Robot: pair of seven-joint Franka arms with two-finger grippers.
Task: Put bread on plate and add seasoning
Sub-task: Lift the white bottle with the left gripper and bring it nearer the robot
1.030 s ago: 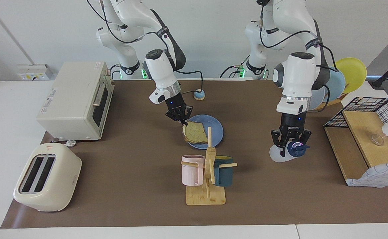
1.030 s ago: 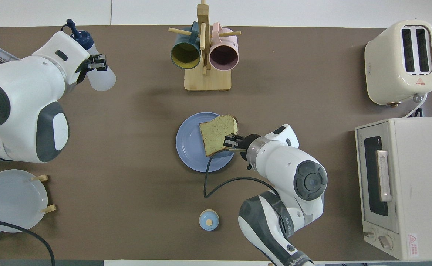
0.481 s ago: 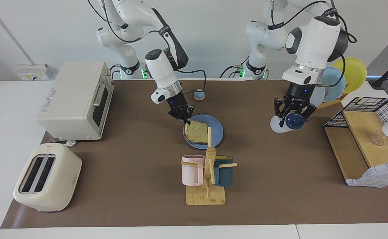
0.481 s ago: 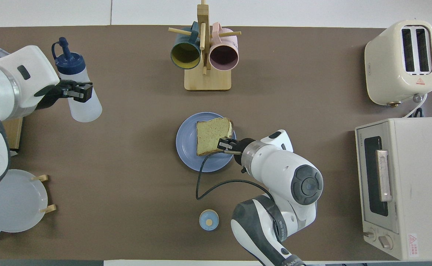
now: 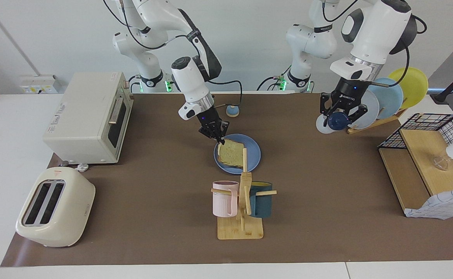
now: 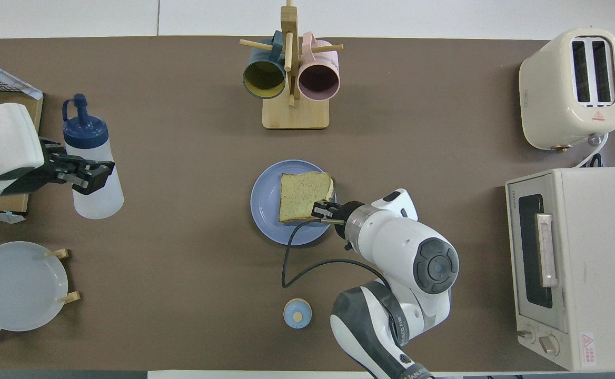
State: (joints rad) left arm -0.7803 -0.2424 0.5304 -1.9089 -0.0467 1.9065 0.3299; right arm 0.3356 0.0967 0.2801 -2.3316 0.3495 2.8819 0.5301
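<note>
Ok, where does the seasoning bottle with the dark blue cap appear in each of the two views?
Facing view: the seasoning bottle is at the upper right, held in the air by the left gripper, in front of the plate rack.
Overhead view: the same bottle is at the left edge, middle height, in that gripper.
Shared landmark: the mug stand, bottom centre in the facing view, top centre in the overhead view.

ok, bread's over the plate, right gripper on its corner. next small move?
Probably open the right gripper and let go. The bread already lies over the blue plate, pinched only at the corner nearest the robots. The left gripper holds the seasoning bottle in the air toward its own end of the table, so seasoning can follow once the bread is free.
</note>
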